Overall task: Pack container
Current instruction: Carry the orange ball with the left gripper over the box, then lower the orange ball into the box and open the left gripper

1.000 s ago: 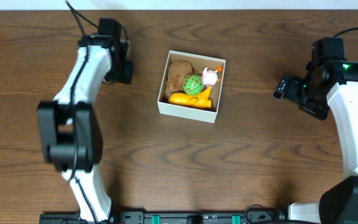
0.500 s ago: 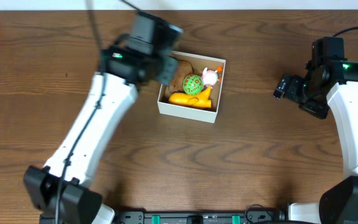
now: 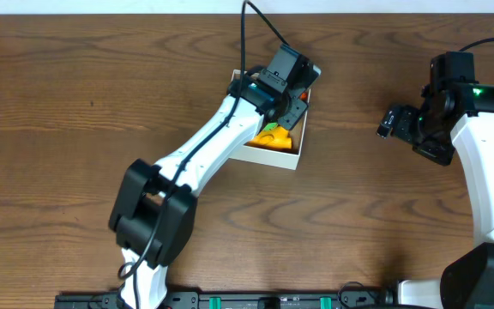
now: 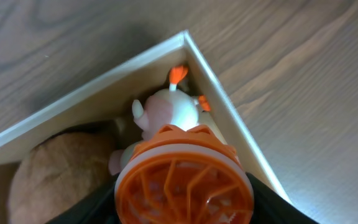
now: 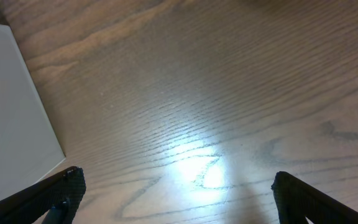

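Note:
The container (image 3: 268, 157) is a shallow white box with a brown inside, at the table's middle. My left gripper (image 3: 288, 93) hangs over its far right corner, letting go of an orange lattice ball (image 4: 185, 180). In the left wrist view the ball is just above a white and pink toy (image 4: 166, 112), next to a brown plush (image 4: 55, 180), inside the box corner (image 4: 185, 38). A yellow toy (image 3: 271, 140) shows in the box beside the arm. My right gripper (image 3: 390, 121) is open and empty above bare wood (image 5: 179, 193).
The table is dark wood. The container's white side (image 5: 11, 112) shows at the left edge of the right wrist view. My left arm (image 3: 204, 154) lies across the box's left half and hides part of its contents.
My left arm has swung from the table's far left to over the box's far right corner. The right arm has not moved.

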